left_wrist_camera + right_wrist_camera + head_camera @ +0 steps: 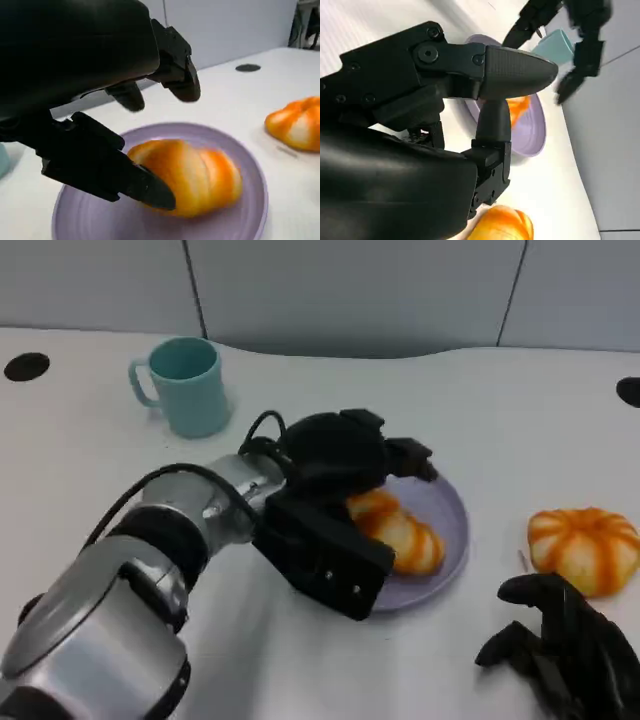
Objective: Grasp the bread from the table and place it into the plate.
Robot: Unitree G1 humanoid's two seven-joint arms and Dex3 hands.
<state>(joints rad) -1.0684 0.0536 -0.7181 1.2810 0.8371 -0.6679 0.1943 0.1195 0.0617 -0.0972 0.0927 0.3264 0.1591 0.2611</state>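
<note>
Your left hand [345,455] is over the purple plate [452,515], fingers [182,82] spread apart above the bread [395,530] and one lower finger touching its near side; the bread lies on the plate, not clamped. Right hand [570,640] rests low at the table's [90,450] near right edge, fingers loosely apart, holding nothing. You've got a smooth white tabletop with two dark round holes near the back corners, and grey wall panels behind. Two bread pieces: one ridged, glossy orange-and-cream loaf on the plate, one rounder bun [585,548] on the table right of the plate, apart from it. One teal mug [185,383] with a handle, back left. One plate, round, shallow, matte.
</note>
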